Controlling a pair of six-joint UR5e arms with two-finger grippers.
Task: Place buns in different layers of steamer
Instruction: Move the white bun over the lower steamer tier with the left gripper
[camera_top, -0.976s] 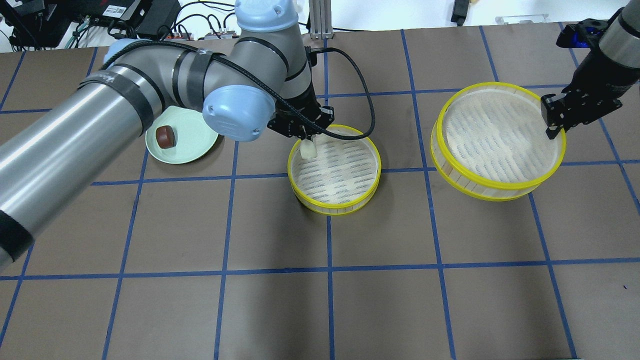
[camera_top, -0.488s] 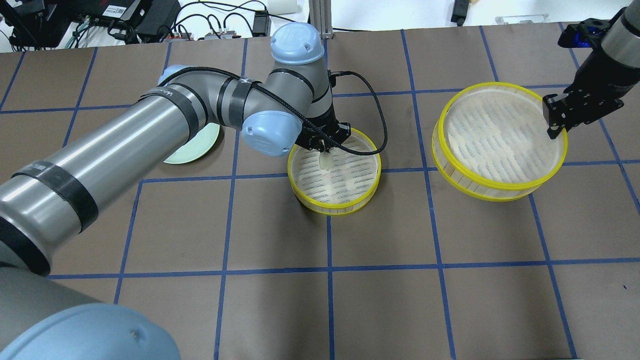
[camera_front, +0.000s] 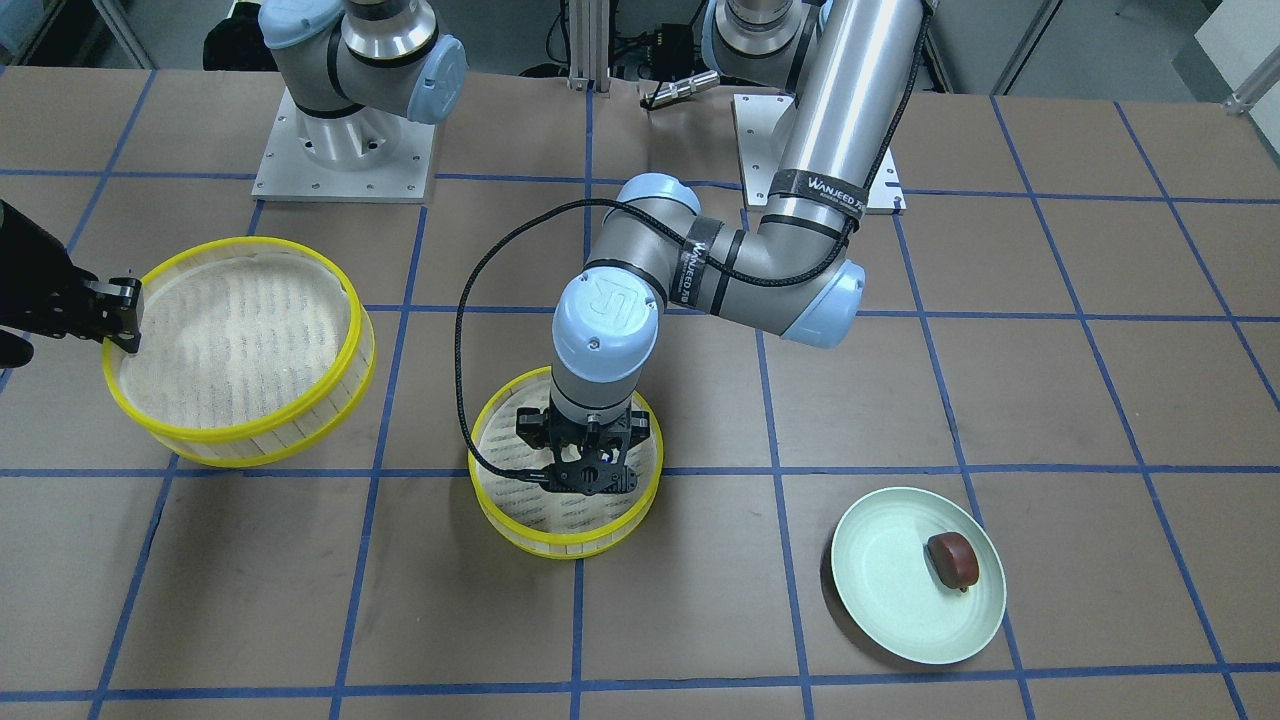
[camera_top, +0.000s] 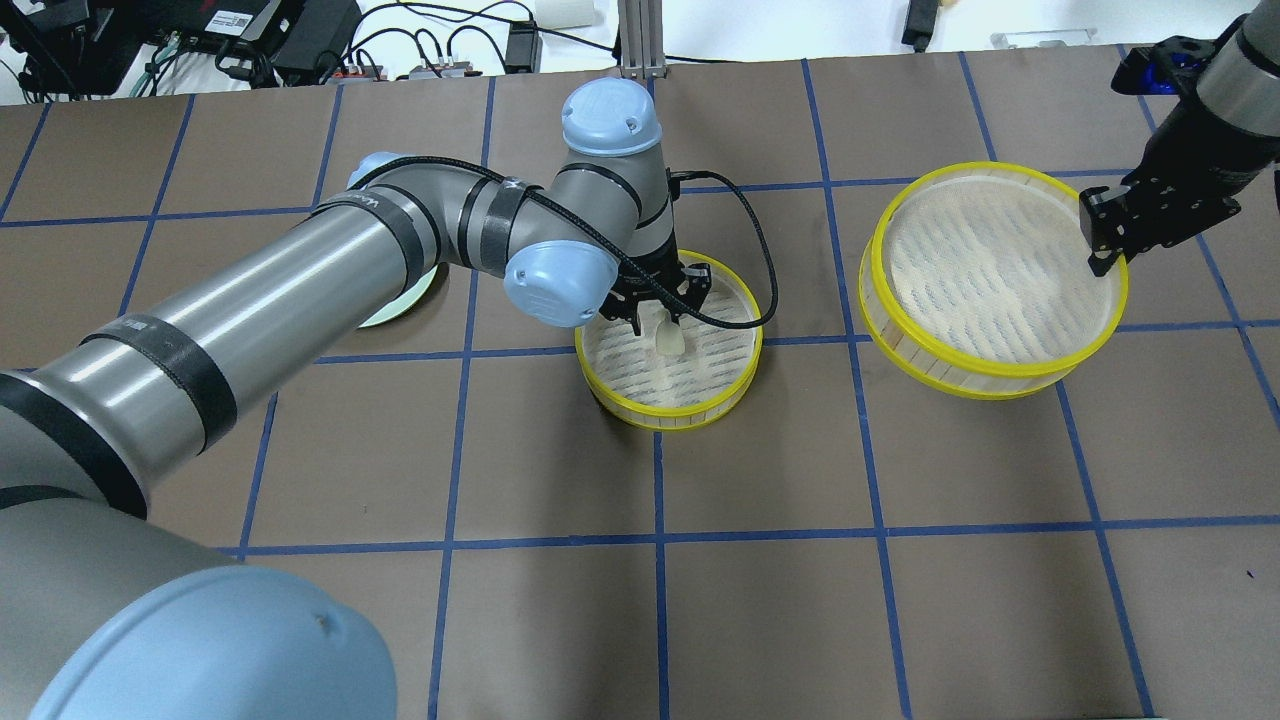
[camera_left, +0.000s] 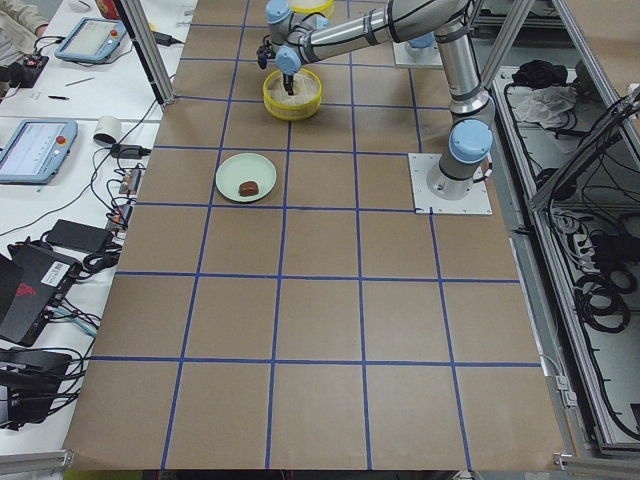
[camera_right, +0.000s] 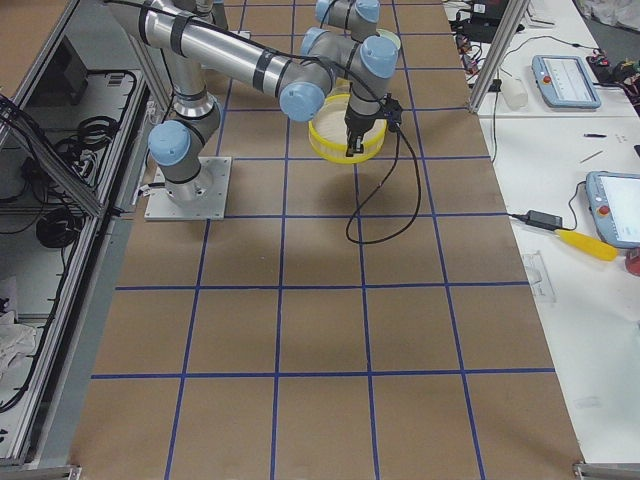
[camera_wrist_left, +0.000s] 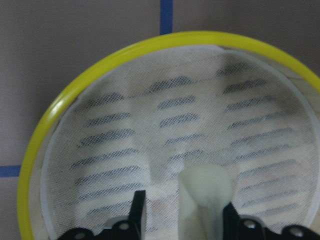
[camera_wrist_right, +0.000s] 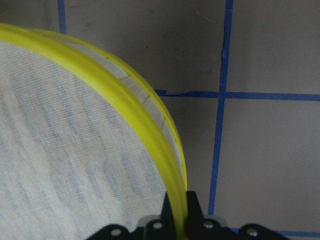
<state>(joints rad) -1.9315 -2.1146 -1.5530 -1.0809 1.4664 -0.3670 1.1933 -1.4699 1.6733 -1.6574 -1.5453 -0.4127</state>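
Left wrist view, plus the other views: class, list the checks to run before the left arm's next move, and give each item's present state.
1. White bun is inside the small steamer tray: ok.
2. Left claw is open, with a gap beside the bun: ok.
3. White bun lies flat on the mesh: cannot tell.
4. Brown bun sits unobstructed on the green plate: ok.
5. Right claw grips the rim of the large steamer tray: ok.

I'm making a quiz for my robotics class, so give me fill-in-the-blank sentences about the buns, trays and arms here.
The bun in the small tray, between the left tool's fingers, is ___.
The brown bun lies on the green ___.
The right tool grips the big tray by its yellow ___.
Missing words: white; plate; rim.
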